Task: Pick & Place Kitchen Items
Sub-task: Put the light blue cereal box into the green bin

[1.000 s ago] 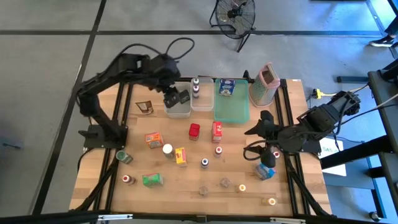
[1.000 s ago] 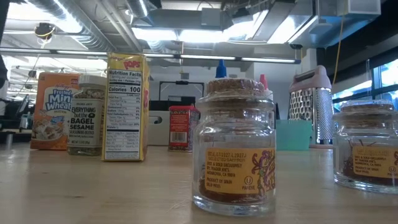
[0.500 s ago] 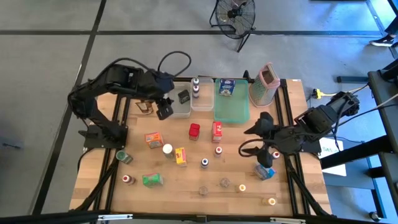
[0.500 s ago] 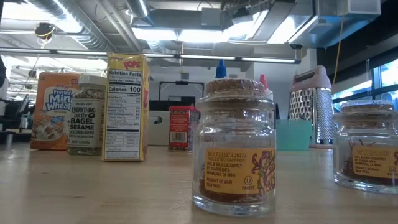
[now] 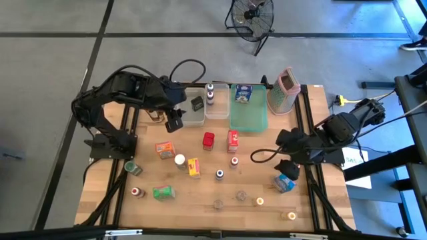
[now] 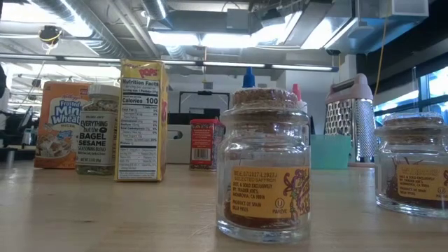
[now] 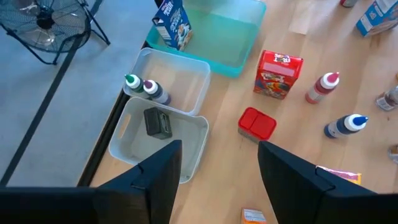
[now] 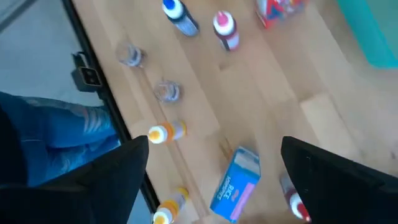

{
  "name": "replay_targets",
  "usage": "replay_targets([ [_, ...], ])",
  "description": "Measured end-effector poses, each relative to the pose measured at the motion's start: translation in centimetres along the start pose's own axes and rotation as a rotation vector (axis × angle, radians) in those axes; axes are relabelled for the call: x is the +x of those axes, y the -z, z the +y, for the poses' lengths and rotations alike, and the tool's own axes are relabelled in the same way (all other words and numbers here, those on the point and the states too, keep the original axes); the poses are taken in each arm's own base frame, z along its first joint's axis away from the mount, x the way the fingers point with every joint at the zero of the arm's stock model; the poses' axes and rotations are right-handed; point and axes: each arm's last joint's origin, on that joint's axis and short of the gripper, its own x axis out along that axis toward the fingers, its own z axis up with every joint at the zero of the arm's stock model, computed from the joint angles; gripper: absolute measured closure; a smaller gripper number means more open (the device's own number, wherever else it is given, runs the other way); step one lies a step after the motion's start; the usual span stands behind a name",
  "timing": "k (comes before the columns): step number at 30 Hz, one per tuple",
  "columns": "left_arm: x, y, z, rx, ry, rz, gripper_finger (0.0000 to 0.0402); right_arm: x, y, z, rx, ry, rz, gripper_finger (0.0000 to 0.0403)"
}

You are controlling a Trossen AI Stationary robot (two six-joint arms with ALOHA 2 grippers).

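Small boxes, bottles and jars stand scattered on the wooden table [image 5: 200, 200]. My left gripper [image 5: 175, 121] hangs open beside a clear tub [image 5: 189, 119] with nothing between its fingers. A small dark box [image 7: 157, 122] lies on that tub's floor. My right gripper [image 5: 283, 155] hangs open above the table's right side. Its fingers point steeply down, one on either side of a blue box [image 8: 236, 185] that lies on the table below it, apart from them. A red-capped bottle [image 8: 296, 204] stands next to that box.
A second clear tub [image 5: 215, 107] holds two small bottles. A flat green tray [image 5: 248, 117] holds a blue and white carton [image 5: 242, 93]. A metal grater [image 5: 283, 90] stands at the far right. Red boxes [image 5: 232, 140], an orange box [image 5: 164, 149] and cork-lidded jars [image 6: 269, 175] fill the middle.
My left gripper has drawn back from over the clear tub toward the table's left and near edges; the dark box now lies uncovered in the tub. My right gripper has rolled and tipped farther down, sinking a little over the blue box.
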Motion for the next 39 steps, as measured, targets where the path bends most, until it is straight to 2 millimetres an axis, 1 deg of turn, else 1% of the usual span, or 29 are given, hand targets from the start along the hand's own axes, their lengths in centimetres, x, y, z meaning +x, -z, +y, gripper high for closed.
replay_targets([
  [6,-0.1,0.0,0.0,0.023,0.016,0.002,0.0196,2.0,0.4,1.0,0.077,0.061,0.171,0.0034],
  [12,-0.2,0.1,0.1,0.113,0.041,0.005,0.0194,3.5,1.5,1.8,0.15,0.169,0.311,0.0034],
  [15,-0.2,0.1,0.5,0.161,0.047,0.005,0.0194,3.8,2.1,2.2,0.129,0.19,0.311,0.0034],
  [19,-0.3,0.1,1.0,0.146,0.122,0.015,0.0194,4.6,2.8,2.0,0.149,0.234,0.32,0.0034],
  [23,-1.5,0.7,1.5,0.164,0.195,-0.008,0.0194,5.8,3.7,1.8,0.175,0.278,0.352,0.0034],
  [29,-2.9,1.4,2.1,0.172,0.201,-0.048,0.0194,7.8,4.4,1.7,0.173,0.273,0.354,0.0034],
  [39,-5.1,2.7,2.7,0.096,0.279,-0.092,0.0194,9.6,5.0,0.9,0.171,0.324,0.362,0.0034],
])
